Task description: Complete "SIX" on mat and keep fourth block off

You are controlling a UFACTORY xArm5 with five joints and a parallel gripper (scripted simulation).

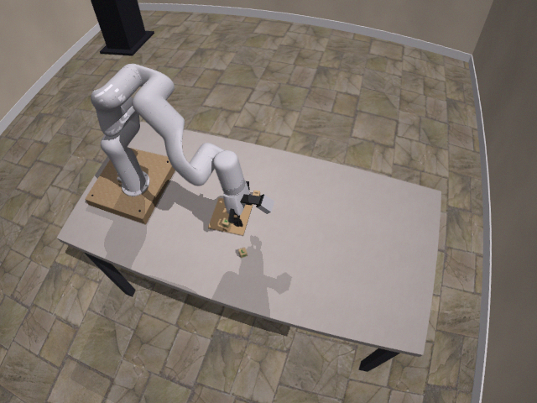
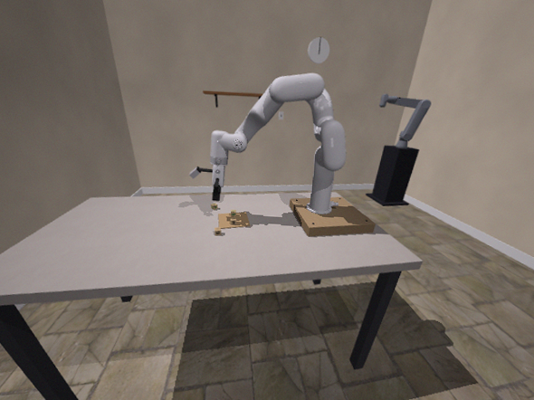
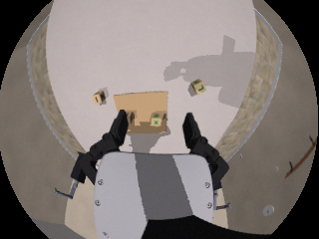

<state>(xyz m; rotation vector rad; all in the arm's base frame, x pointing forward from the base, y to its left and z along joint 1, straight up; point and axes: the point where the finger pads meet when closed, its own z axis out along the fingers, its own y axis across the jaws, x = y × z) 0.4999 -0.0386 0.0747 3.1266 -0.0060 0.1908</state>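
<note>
The tan mat [image 1: 241, 228] [image 2: 226, 224] [image 3: 143, 102] lies flat on the table [image 1: 346, 243] in front of the arm's base. One small wooden block [image 1: 224, 222] [image 3: 158, 119] with a green letter lies on it. A second block on the mat is mostly hidden behind my fingers. A loose block [image 1: 242, 252] [image 2: 218, 231] [image 3: 197, 87] lies on the table beside the mat. Another loose block [image 1: 257, 192] [image 2: 214, 206] [image 3: 100, 98] lies off the opposite side. My gripper [image 1: 235, 218] [image 2: 216, 195] [image 3: 156, 118] is open and empty, pointing down, well above the mat. The letters are too small to read.
The arm's wooden base plate [image 1: 130, 191] [image 2: 337, 218] sits at one end of the table. A black pedestal [image 2: 393, 175] with a second arm stands on the floor, away from the table.
</note>
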